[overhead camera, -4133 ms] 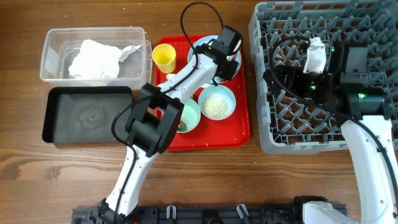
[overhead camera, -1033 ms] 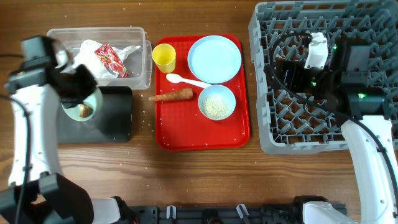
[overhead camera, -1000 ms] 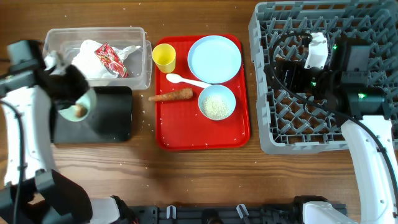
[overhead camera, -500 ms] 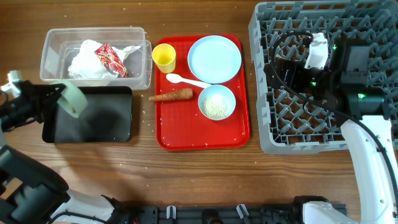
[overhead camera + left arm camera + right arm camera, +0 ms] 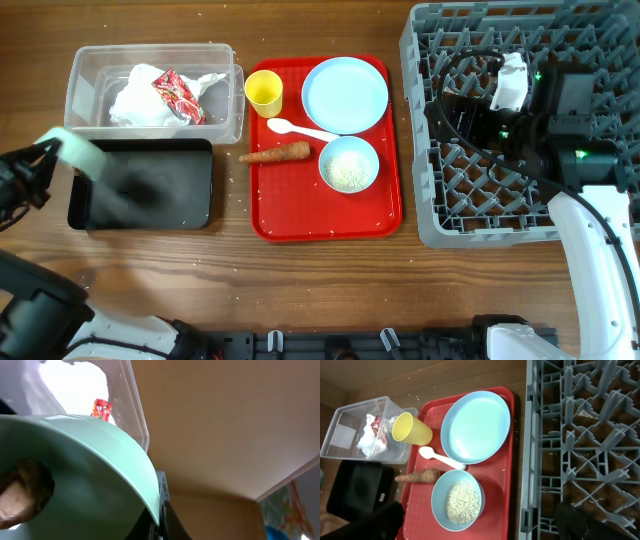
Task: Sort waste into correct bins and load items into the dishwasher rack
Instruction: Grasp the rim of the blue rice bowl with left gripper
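My left gripper [image 5: 52, 150] is shut on the rim of a pale blue bowl [image 5: 82, 153], tipped on edge over the left end of the black bin [image 5: 165, 190]. In the left wrist view the bowl [image 5: 90, 475] fills the frame with a small brown lump [image 5: 22, 491] still inside it. The clear bin [image 5: 82, 92] holds white napkins [image 5: 135, 95] and the red wrapper [image 5: 175, 95]. On the red tray [image 5: 300, 215] lie the yellow cup [image 5: 264, 92], plate [image 5: 345, 94], spoon [image 5: 300, 129], carrot stick [image 5: 275, 153] and a rice bowl [image 5: 349, 165]. My right gripper [image 5: 455, 118] hangs open over the dishwasher rack [image 5: 500, 215].
The right wrist view looks down on the tray's plate [image 5: 475, 425], rice bowl [image 5: 457, 500] and the rack's left wall [image 5: 532, 450]. Rice grains are scattered on the wooden table [image 5: 330, 280] around the tray. The two bins stand one behind the other left of the tray.
My left arm has swung further left and the bowl has tipped more steeply over the black bin's left end. The right arm has not moved.
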Controlling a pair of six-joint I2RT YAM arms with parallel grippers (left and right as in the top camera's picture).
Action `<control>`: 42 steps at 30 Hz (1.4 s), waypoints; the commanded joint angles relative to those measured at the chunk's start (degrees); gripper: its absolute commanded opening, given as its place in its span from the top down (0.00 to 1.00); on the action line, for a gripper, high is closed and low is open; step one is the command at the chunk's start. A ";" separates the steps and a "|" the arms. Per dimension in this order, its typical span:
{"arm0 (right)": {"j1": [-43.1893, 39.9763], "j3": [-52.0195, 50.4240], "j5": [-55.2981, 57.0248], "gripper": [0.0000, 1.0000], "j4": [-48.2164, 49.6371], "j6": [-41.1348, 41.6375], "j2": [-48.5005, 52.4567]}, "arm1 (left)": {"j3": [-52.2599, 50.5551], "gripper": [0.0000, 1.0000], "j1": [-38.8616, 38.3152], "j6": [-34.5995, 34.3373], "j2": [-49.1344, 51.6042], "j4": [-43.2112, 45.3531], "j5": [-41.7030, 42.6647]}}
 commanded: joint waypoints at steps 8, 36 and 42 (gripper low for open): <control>-0.13 -0.42 -0.09 0.00 0.17 0.37 0.07 | 0.00 0.96 -0.59 -0.66 0.98 -1.79 -3.50; -0.13 -0.42 -0.07 0.00 0.33 0.26 0.07 | 4.52 0.93 -87.67 -2.29 0.96 -9.97 -66.97; -0.13 -0.42 0.15 0.00 0.39 0.22 0.07 | 8.85 0.33 -88.46 -0.72 0.90 -9.46 -67.36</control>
